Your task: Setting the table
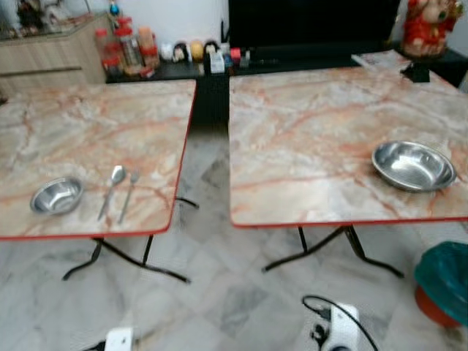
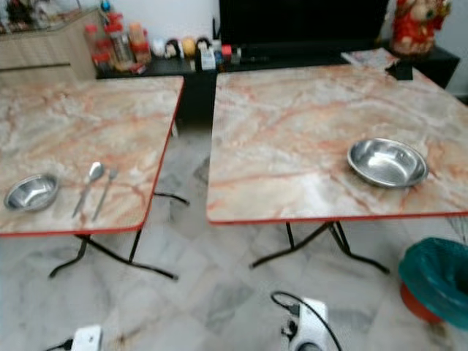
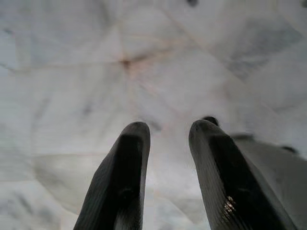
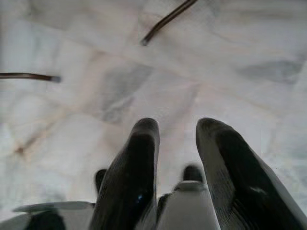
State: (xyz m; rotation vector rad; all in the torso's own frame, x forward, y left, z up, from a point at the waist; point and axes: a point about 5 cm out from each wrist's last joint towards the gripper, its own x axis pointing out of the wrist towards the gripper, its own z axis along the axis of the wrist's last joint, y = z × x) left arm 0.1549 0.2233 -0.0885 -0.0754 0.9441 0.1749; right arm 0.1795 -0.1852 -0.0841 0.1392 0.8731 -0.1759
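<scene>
Nearest the camera, the marble-tiled floor (image 1: 241, 300) lies beneath the white right gripper (image 1: 338, 325) with its black cable and, at the robot's right, a teal bin (image 1: 446, 278). Both arms are moving over this floor: the left gripper (image 3: 165, 143) and the right gripper (image 4: 176, 139) each show two black fingers set a narrow gap apart, holding nothing. Beyond stand two marble-patterned folding tables. The left table (image 1: 88, 124) bears, near its front edge, a small steel bowl (image 1: 56, 195) with a spoon (image 1: 112, 190) and a fork (image 1: 129, 193) lying side by side just to its right; the right table (image 1: 322, 124) bears only a larger steel bowl (image 1: 413, 165). Judged from this layout, one place is laid and the other lacks cutlery. All tableware lies well apart from both sets of jaws. Farthest back, a dark cabinet (image 1: 190, 73) holds bottles and small items.
</scene>
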